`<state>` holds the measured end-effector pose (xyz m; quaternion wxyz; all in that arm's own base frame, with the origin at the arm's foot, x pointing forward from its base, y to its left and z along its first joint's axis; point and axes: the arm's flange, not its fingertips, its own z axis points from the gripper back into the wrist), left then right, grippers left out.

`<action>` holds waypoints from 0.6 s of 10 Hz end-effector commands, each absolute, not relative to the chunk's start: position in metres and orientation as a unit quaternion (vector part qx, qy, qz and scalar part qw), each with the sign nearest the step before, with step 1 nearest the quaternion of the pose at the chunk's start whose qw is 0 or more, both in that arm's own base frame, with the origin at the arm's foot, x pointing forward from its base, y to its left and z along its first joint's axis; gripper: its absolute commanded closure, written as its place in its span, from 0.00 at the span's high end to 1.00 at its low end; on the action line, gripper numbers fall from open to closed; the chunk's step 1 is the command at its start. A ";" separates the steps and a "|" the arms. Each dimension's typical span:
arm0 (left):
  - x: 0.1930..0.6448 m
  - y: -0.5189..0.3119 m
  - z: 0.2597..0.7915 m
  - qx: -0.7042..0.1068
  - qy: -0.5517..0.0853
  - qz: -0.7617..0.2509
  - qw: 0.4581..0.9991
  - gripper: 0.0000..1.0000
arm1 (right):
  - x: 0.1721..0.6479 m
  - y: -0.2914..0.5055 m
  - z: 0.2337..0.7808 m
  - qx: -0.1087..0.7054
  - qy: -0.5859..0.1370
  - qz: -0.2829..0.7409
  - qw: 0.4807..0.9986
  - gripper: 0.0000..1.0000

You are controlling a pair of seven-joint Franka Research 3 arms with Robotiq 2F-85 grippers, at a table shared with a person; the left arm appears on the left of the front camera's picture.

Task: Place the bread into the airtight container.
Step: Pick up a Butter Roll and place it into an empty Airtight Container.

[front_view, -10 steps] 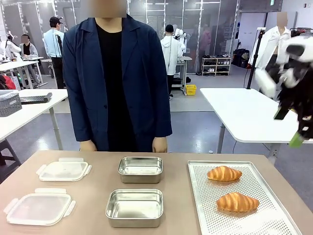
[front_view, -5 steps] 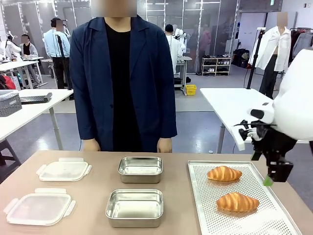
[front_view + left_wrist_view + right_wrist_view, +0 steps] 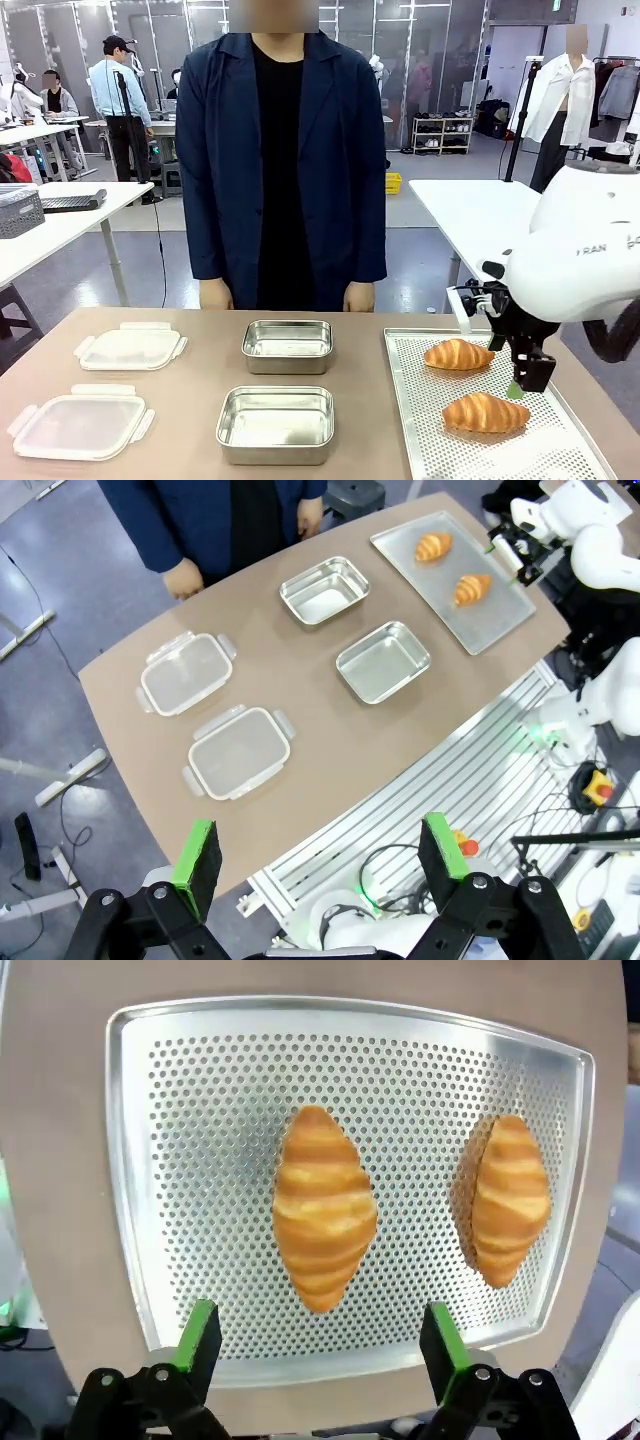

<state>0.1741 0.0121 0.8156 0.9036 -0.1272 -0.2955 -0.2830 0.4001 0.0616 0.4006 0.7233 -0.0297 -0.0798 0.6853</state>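
The bread is two croissants, both lying on a perforated metal tray [image 3: 432,445] at the robot's right end of the tabletop [image 3: 190,400]. The near croissant [image 3: 486,412] sits about midway along the tray, and the far croissant [image 3: 458,354] lies just beyond it, apart from it. Neither is in a container.

The right claw [image 3: 520,387] hangs low over the tray, just off the right end of the near croissant and not touching it. Its fingers are spread wide with nothing between them. In the right wrist view this claw [image 3: 318,1338] points down at the tray, with the near croissant [image 3: 323,1222] lying lengthwise ahead of the gap between the green pads [image 3: 201,1332]; the far croissant [image 3: 510,1198] lies off to one side.

At the middle of the tabletop stand two bare steel containers, the near container [image 3: 275,422] and the far container [image 3: 287,345], one behind the other. Two clear lids lie flat toward the robot's left, the near lid [image 3: 80,425] and the far lid [image 3: 130,348].

The left claw [image 3: 320,852] is high above the tabletop, fingers wide apart and holding nothing.

A person [image 3: 285,170] in a dark blue jacket stands at the far edge, arms down.
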 end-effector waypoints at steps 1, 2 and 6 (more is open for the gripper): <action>0.173 0.011 0.818 -0.128 -0.296 -0.288 0.902 1.00 | 0.413 0.059 0.384 -0.017 -0.101 0.686 0.720 1.00; 0.173 0.011 0.818 -0.128 -0.296 -0.288 0.902 1.00 | 0.417 0.061 0.376 -0.019 -0.098 0.687 0.719 1.00; 0.173 0.011 0.818 -0.128 -0.296 -0.288 0.902 1.00 | 0.431 0.063 0.349 -0.015 -0.085 0.679 0.729 1.00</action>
